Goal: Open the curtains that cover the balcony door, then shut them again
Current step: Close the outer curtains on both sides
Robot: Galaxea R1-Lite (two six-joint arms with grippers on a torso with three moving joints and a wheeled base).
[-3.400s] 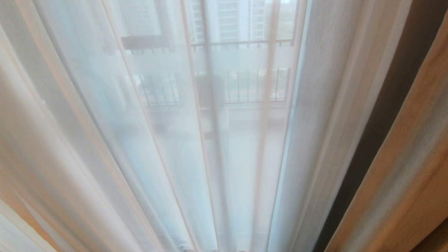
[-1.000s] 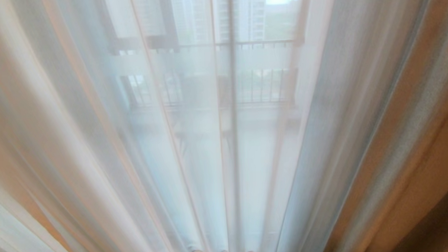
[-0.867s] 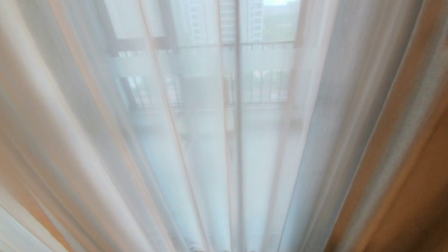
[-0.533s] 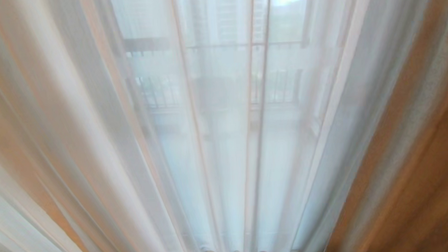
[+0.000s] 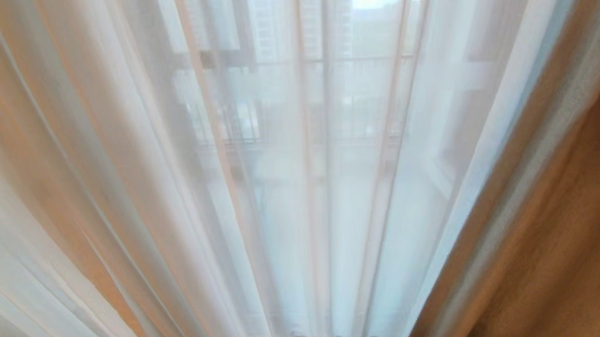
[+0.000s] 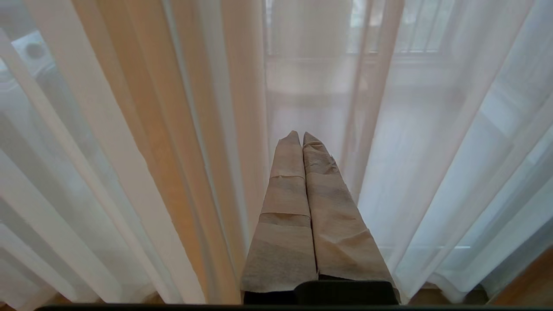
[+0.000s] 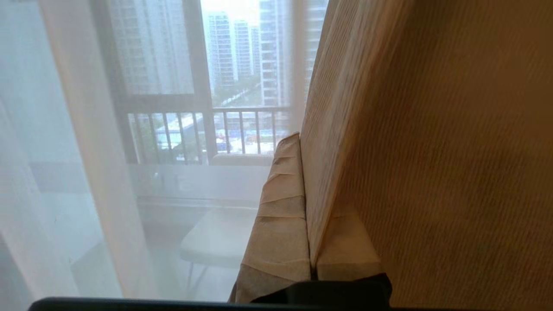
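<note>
Head view: thin white sheer layer (image 5: pixel 300 188) filling the frame from 9 o'clock through centre, pleats running long and vertical, fanning toward 6 o'clock. Balcony door (image 5: pixel 246 58) dimly visible through the sheer near 12 o'clock, dark frame bars and a pale horizontal strip across the glass. Thick cream-beige drape (image 5: pixel 556 219) hanging along 3 to 5 o'clock, its long edge slanting from upper right toward bottom centre. No arm visible here.

Left wrist view: left claw (image 6: pixel 301 140) pressed fully closed, paper-wrapped fingers (image 6: pixel 285 194) together, gripping nothing. Sheer folds hanging just beyond the tips and to both sides; whether touching, impossible to tell. On the move.

Right wrist view: right claw (image 7: pixel 302 181) clamped on the hemmed vertical edge of the cream-beige drape (image 7: pixel 432 151), cloth pinched between the wrapped fingers (image 7: pixel 281 207) and filling everything from 12 round to 5 o'clock. Railing (image 7: pixel 207 129) and towers visible through sheer from 9 to 11 o'clock.

Key relation, as a judgement: drape edge already in the right claw, long axis vertical, right arm nearer; next pull probably sideways along the rail, dragging the edge across the glass.
</note>
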